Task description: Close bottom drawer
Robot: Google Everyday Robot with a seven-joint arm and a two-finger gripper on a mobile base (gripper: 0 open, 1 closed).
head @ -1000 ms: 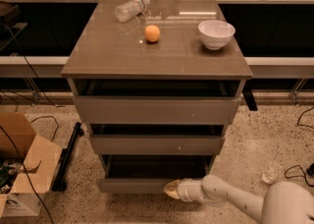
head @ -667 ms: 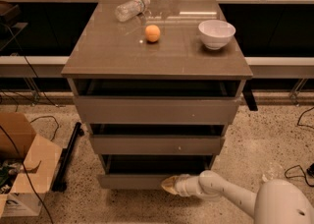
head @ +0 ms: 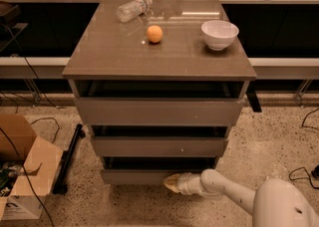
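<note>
Arm (head: 227,191): smooth white tubular shell with rounded joints, faint grey shading along the underside. It widens into a large white domed housing (head: 283,205) at lower right. Wrist: short white ringed collar (head: 188,184). Gripper (head: 172,182): tan-yellow rounded tip, low in view, at the front of the grey-brown bottom drawer (head: 134,176).
</note>
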